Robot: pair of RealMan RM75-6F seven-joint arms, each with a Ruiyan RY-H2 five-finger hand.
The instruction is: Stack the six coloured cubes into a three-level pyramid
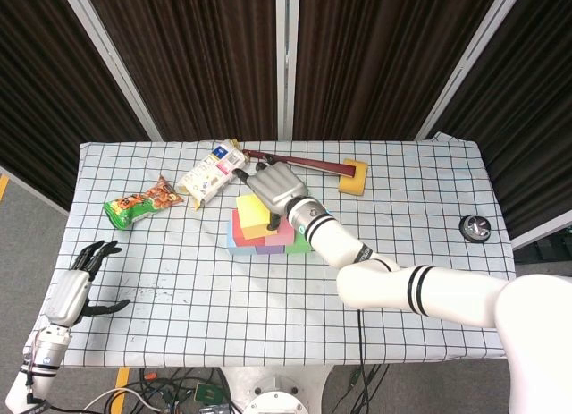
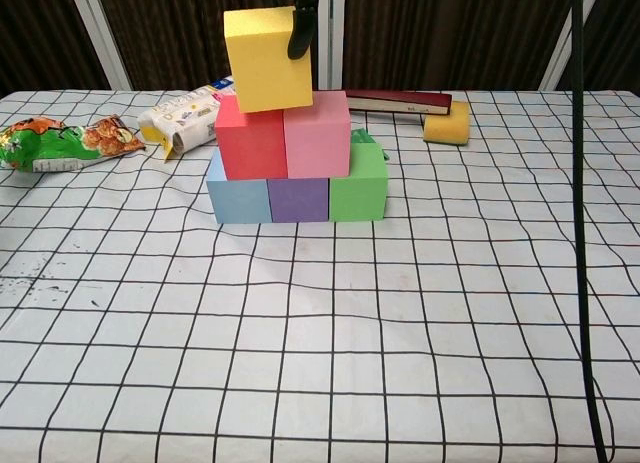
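Note:
A blue cube (image 2: 237, 200), a purple cube (image 2: 298, 199) and a green cube (image 2: 358, 182) form the bottom row. On them stand a red cube (image 2: 251, 137) and a pink cube (image 2: 317, 134). My right hand (image 1: 277, 189) holds the yellow cube (image 2: 267, 59) slightly tilted, low over the red cube and left of the stack's middle; a dark finger (image 2: 302, 28) shows on its right side. In the head view the yellow cube (image 1: 253, 210) covers most of the red cube (image 1: 239, 230). My left hand (image 1: 76, 289) rests open at the table's front left edge, holding nothing.
Behind the stack lie a white carton (image 2: 185, 118), a green snack bag (image 2: 60, 143), a dark red book (image 2: 400, 101) and a yellow sponge (image 2: 447, 123). A small black round object (image 1: 474, 227) sits near the right edge. A black cable (image 2: 580, 233) hangs at the right.

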